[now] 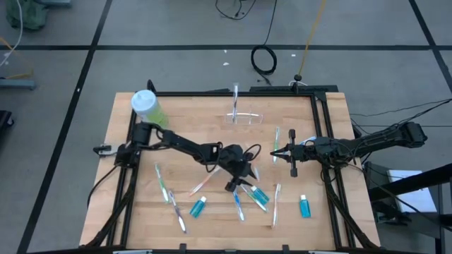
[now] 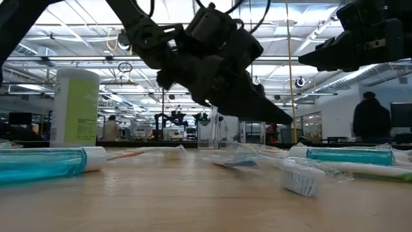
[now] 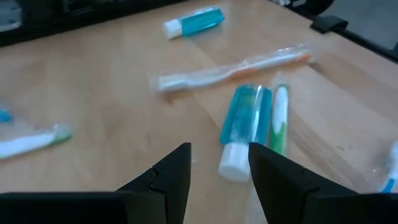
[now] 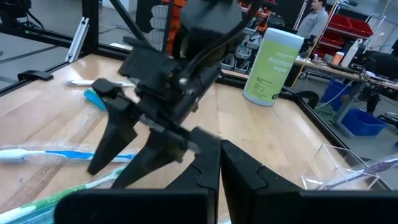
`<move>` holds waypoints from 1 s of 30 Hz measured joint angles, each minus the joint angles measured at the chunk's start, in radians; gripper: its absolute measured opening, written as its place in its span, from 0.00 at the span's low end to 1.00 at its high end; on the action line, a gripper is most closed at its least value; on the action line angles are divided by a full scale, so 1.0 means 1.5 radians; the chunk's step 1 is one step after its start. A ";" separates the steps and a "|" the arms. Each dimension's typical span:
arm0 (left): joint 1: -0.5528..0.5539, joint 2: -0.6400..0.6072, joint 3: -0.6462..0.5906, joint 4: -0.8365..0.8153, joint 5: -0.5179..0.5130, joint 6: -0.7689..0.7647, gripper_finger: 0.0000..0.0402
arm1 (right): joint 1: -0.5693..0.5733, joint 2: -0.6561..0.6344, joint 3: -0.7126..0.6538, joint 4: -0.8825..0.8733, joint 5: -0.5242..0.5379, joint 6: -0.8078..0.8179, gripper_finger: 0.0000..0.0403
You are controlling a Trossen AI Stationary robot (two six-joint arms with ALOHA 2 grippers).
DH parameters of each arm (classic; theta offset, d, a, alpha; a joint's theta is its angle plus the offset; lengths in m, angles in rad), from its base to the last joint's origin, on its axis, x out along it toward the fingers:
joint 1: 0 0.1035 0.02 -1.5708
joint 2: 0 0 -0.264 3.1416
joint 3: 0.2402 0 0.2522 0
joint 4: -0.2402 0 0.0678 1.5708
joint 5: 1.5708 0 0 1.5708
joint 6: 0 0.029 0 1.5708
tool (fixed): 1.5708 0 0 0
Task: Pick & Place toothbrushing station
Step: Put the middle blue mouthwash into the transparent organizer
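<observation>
Though blurred, tube point(image 3: 244, 130) before left hand point(image 3: 219, 171).

2 black, cable-draped arms point(image 1: 183, 147)

1. We see the cup point(image 1: 244, 116), small and clear, near the table's far edge, with one brush point(image 1: 235, 99) standing in it.
2. We count three teal tubes with white caps, all lying flat: one tube point(image 1: 198, 206) front left, one point(image 1: 256, 195) at the centre, one point(image 1: 304, 206) front right, well apart.
3. The centre tube point(image 3: 242, 129) lies just beside a green brush point(image 3: 279, 118); an orange brush point(image 3: 233, 70) in clear wrap lies near its far end.
4. Other brushes are scattered flat across the table, a blue one point(image 4: 59, 154) among them.
</observation>
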 joint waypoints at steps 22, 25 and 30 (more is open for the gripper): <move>-0.012 0.094 0.098 -0.115 0.032 0.059 0.42 | 0.000 0.000 -0.001 -0.001 0.000 -0.012 0.02; -0.012 0.094 0.098 -0.110 0.028 0.063 0.40 | 0.000 0.000 -0.001 -0.001 0.000 -0.012 0.02; -0.013 0.094 0.098 -0.112 0.029 0.077 0.28 | 0.000 0.000 -0.001 -0.001 0.000 -0.012 0.02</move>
